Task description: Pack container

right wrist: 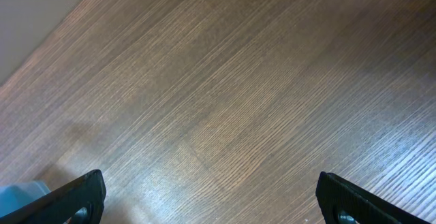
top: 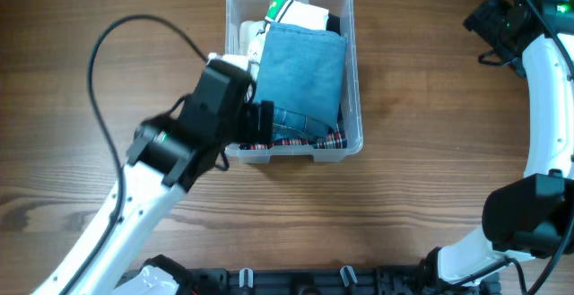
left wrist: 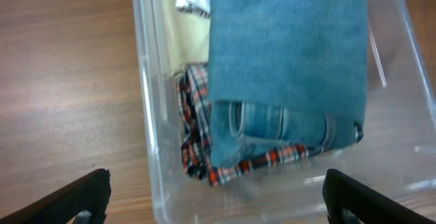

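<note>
My left tool (left wrist: 216,205) hangs spread, holding nothing, over the near-left corner of the container (top: 355,89), which sits mid bench (top: 421,196). Inside it, folded denim (top: 300,66) tops plaid cloth (left wrist: 197,129), possibly a shirt. My right tool (right wrist: 211,200) is spread over the bench, well apart.

Bench: brown wood-grain top (top: 430,151) fills the overhead view, and the grain runs side to side.
Bench surface: smooth planks with darker streaks, and a wavy swirl of grain toward the near left corner of the bench.
Light: soft and even. A pale sheen slides across the bench (right wrist: 238,115) in the right wrist view, and the shadows on the bench are faint and blurred.
Past the bench's edge: a plain pale grey surface (right wrist: 27,13); floor or wall, can't tell.
Bench's near edge: a black rail (top: 296,281) runs along it.
</note>
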You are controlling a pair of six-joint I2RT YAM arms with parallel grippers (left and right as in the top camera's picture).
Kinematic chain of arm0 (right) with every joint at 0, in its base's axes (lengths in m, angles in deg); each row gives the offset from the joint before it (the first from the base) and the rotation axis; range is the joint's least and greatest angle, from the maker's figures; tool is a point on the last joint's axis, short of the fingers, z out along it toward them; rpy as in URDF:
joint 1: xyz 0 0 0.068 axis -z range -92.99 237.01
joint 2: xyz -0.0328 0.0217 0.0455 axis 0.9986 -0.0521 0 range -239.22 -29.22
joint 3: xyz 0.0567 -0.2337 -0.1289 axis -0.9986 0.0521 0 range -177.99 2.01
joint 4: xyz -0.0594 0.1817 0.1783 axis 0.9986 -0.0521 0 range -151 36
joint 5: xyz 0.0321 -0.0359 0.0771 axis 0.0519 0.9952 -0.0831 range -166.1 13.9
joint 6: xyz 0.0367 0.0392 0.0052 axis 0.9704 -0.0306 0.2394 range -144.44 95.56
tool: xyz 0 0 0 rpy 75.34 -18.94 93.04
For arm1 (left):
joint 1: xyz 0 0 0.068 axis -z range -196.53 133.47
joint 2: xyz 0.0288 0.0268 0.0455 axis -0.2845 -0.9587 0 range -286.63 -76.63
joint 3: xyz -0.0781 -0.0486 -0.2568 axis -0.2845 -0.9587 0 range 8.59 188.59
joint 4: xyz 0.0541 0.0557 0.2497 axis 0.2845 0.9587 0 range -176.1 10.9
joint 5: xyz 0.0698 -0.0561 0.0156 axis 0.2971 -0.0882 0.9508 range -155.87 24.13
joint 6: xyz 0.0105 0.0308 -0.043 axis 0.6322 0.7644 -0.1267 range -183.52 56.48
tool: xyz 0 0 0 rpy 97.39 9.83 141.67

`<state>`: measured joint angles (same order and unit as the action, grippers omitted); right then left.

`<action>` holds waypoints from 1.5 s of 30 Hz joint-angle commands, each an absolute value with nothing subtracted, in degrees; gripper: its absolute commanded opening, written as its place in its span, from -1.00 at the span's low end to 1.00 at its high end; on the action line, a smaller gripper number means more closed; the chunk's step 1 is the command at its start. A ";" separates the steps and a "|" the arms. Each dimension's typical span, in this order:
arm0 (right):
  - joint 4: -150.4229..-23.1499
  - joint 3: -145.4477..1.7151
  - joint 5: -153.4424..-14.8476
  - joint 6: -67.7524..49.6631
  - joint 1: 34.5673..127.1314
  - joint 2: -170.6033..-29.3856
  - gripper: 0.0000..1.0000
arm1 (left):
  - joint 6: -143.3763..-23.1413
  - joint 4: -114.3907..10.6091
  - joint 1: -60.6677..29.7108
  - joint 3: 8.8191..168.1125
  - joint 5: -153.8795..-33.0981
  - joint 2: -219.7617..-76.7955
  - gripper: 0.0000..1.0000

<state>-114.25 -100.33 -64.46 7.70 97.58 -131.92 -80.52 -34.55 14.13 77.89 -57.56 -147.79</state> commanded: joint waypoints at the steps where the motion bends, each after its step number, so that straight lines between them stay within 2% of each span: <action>1: -114.23 -99.85 -64.55 8.57 97.43 -131.98 1.00 | -80.25 -45.59 12.88 63.68 -58.56 -138.15 0.99; 7: -114.23 -99.85 -64.55 8.57 97.43 -131.98 0.99 | -80.28 -62.44 6.11 42.72 -66.74 -122.21 1.00; 11: -114.23 -99.85 -64.55 8.59 97.43 -131.98 1.00 | -80.28 -63.66 0.16 32.01 -69.34 -108.27 1.00; 17: -114.23 -99.85 -64.55 8.57 97.43 -131.98 0.99 | -80.23 -65.61 -7.88 24.71 -71.19 -91.05 0.99; 21: -114.23 -99.85 -64.55 8.57 97.43 -131.98 0.99 | -80.21 -68.03 -11.05 23.46 -71.19 -86.78 0.99; 30: -114.23 -99.85 -64.55 8.57 97.43 -131.98 1.00 | -80.23 -84.29 -11.86 11.94 -73.77 -82.87 1.00; 37: -114.23 -99.85 -64.55 8.57 97.43 -131.98 0.99 | -80.23 -84.69 -15.75 9.45 -73.80 -76.75 0.99; 45: -114.23 -99.85 -64.55 8.59 97.43 -131.98 0.99 | -80.19 -83.48 -16.06 8.95 -73.80 -76.75 0.99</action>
